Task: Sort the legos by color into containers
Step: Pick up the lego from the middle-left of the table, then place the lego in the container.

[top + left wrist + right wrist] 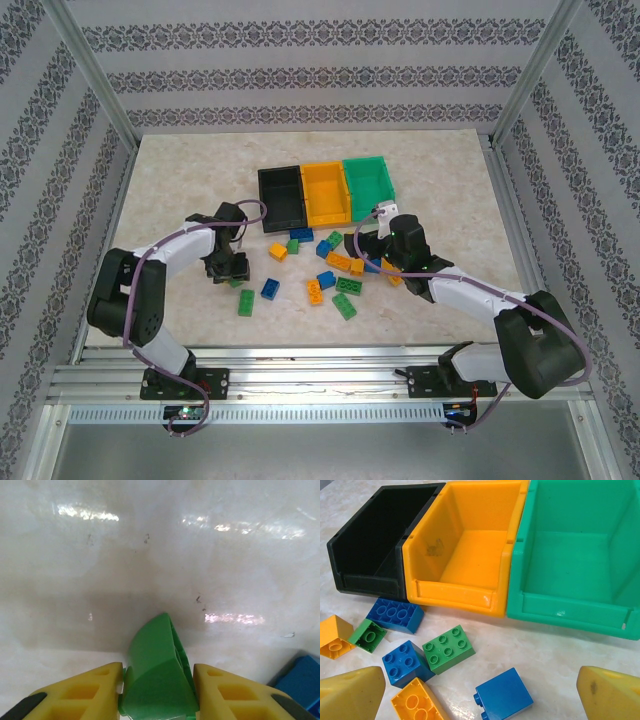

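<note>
Pale marble-look table (180,170) w/ patterned walls round it. We see three bins joined in a row at the upper middle of the top view: black bin (281,195) on the left, orange-yellow bin (325,190) in the middle, green bin (370,180) on the right.

Legos (335,268) lie loose just below the bins, in the middle of the top view. Green, blue & orange ones are all mixed up. A few sit apart at the lower left of the heap, like a lone green lego (245,302) & a lone blue lego (270,288).

Left pincer (226,268) is low over the table, left of the heap. In the left wrist view its yellow fingers (85,692) are squeezed on a held green lego (155,675), one finger on each side, both touching it. A blue corner (300,680) peeks in at the lower right.

Right pincer (480,677) is wide open & has hold of nothing. Its yellow fingers sit at the two lower corners of the right wrist view, well apart. Btwn them on the table lies a blue cube lego (503,695). To its upper left is a green flat lego (448,648), & just left of that a small blue lego (407,662). A long blue lego (395,615) lies right by the front of the black & orange-yellow bins.
</note>
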Available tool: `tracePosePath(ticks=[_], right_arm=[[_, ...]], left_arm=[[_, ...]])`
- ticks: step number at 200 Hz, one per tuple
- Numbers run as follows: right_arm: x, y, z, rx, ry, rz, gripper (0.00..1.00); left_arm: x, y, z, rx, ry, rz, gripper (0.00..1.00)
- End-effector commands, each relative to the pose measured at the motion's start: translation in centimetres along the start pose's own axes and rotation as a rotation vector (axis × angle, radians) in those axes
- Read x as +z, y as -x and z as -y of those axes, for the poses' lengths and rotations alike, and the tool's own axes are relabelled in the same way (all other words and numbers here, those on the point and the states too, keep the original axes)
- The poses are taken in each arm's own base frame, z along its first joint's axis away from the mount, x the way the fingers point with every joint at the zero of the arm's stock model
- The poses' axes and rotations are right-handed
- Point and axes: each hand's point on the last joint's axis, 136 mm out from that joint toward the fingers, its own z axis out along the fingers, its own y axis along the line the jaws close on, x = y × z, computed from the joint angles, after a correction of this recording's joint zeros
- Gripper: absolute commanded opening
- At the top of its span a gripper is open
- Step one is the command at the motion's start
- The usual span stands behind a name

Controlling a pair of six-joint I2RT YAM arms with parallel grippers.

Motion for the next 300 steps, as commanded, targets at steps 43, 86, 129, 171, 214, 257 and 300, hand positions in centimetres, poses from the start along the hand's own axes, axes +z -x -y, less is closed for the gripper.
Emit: tracePosePath(ticks=[43,86,129,171,214,257,300], right_arm=[[-0.3,0.5,0.1,-0.017,-0.018,0.034,0.98],[-0.6,0.7,0.6,-0.031,-0.05,0.042,0.98],[-1.0,0.9,1.8,0.023,-0.067,0.057,0.98],[-1.6,1.0,3.6,0.13,-0.071,0.072,0.98],[-2.1,1.2,4.0,0.157,-0.07,0.085,0.98],[-2.0,1.2,3.9,0.163,-0.063,0.083,0.98],[-2.0,1.2,4.0,0.162,-0.066,0.08,0.98]], left_arm=[[-6.8,5.2,2.6,0.06,-0.088,0.284,0.36],[-10.6,11.3,6.1,0.124,-0.155,0.398,0.36],[-11.5,17.8,9.6,0.19,-0.175,0.404,0.37],[-8.8,19.8,12.5,0.239,-0.187,0.328,0.37],[-5.3,20.5,11.8,0.262,-0.108,0.278,0.38],[-4.0,21.1,9.7,0.279,-0.009,0.27,0.39],[-3.8,22.4,8.5,0.268,0.022,0.274,0.38]])
